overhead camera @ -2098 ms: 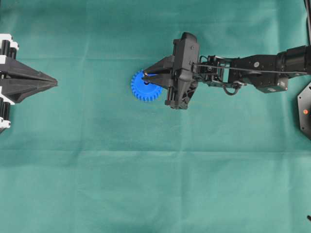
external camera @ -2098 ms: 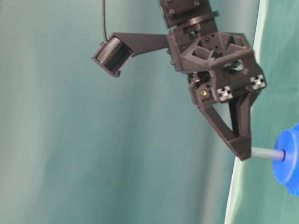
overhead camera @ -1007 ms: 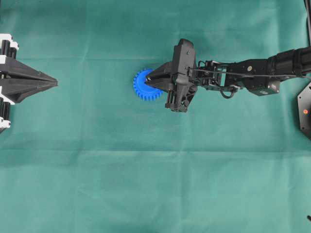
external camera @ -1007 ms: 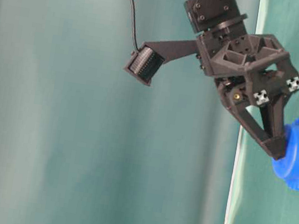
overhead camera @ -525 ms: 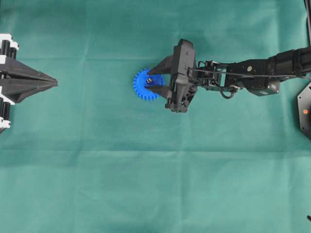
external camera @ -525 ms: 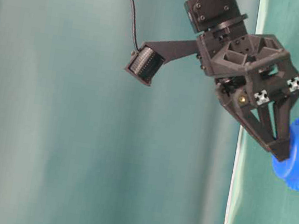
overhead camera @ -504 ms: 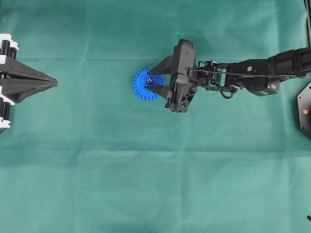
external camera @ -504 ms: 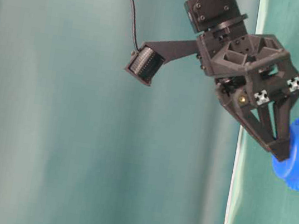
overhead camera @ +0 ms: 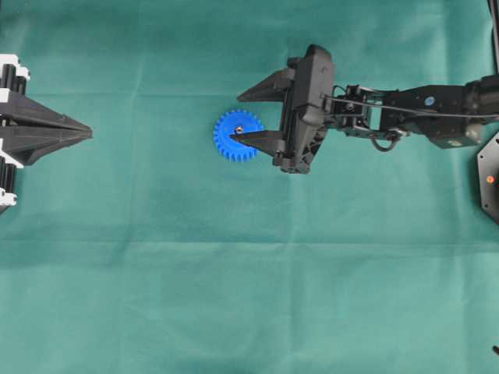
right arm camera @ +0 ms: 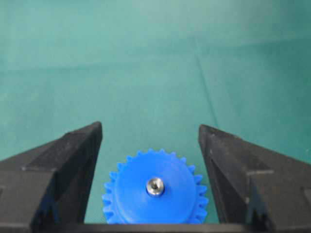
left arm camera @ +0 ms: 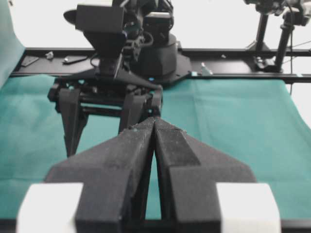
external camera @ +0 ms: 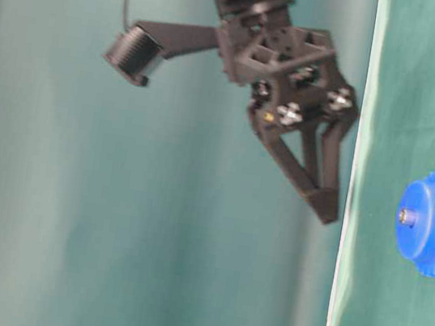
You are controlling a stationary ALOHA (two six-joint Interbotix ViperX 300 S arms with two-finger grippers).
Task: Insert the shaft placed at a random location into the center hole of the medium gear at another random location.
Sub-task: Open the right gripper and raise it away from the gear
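Overhead: right pincer (overhead camera: 243, 114) spread wide, clear of the medium gear (overhead camera: 236, 135) on the worktop (overhead camera: 234, 296).

Table-level: lifted off, nothing held.

Left wrist: left pincer (left arm camera: 154, 127) closed, parked idle.

Right wrist: shaft (right arm camera: 155, 186) seated upright in the center hole, so judged released as inserted.

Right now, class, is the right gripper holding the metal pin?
No: the right gripper is open, and the pin sits free in the blue gear.

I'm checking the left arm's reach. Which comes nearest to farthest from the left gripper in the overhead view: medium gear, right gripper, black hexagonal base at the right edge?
From the left gripper, shut at the left edge:
1. Medium gear, centre, shaft seated in it.
2. Right gripper, open, just right of the gear.
3. Black hexagonal base, far right edge.
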